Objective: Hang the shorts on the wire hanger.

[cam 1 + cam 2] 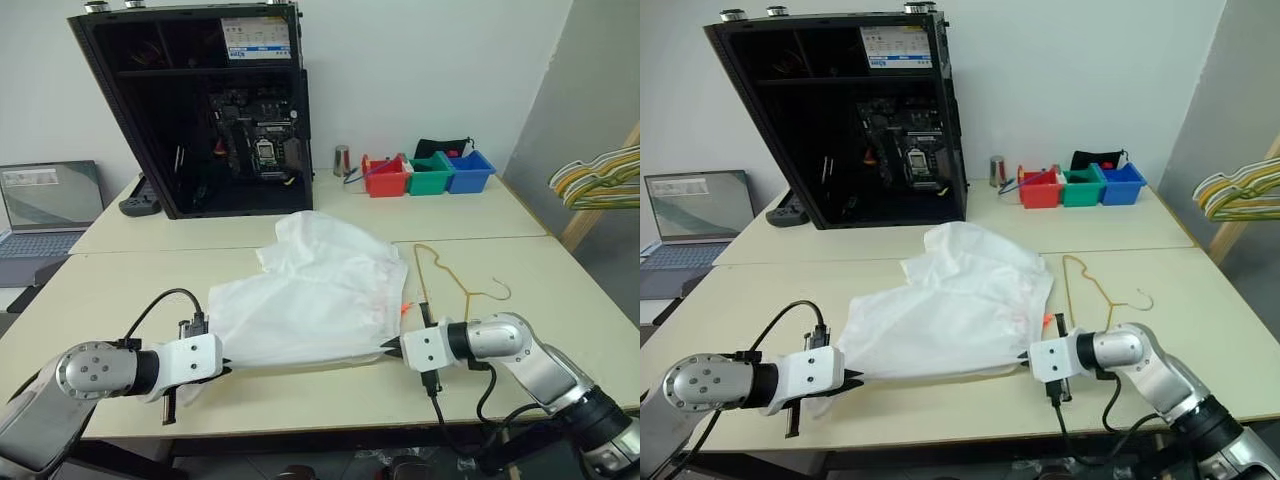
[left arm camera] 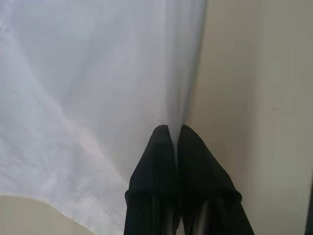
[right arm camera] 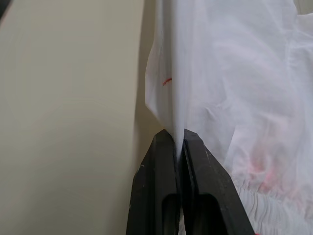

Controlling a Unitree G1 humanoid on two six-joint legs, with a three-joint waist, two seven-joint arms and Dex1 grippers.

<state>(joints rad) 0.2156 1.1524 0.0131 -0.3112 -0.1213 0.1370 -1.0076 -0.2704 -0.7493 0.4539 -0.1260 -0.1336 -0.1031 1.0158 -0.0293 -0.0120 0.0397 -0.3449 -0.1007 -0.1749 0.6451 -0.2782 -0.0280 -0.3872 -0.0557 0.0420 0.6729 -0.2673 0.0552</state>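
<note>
The white shorts lie spread on the near table, bunched toward the back. A small orange drawstring bit shows at their right edge. My left gripper is shut on the shorts' near left corner, with thin fabric pinched between its black fingers. My right gripper is shut on the near right corner, beside the gathered waistband. The thin yellowish wire hanger lies flat on the table just right of the shorts, behind my right gripper.
An open black computer case stands at the back. Red, green and blue bins sit behind the shorts on the far table. A laptop is at far left. A bunch of coloured hangers hangs at the right edge.
</note>
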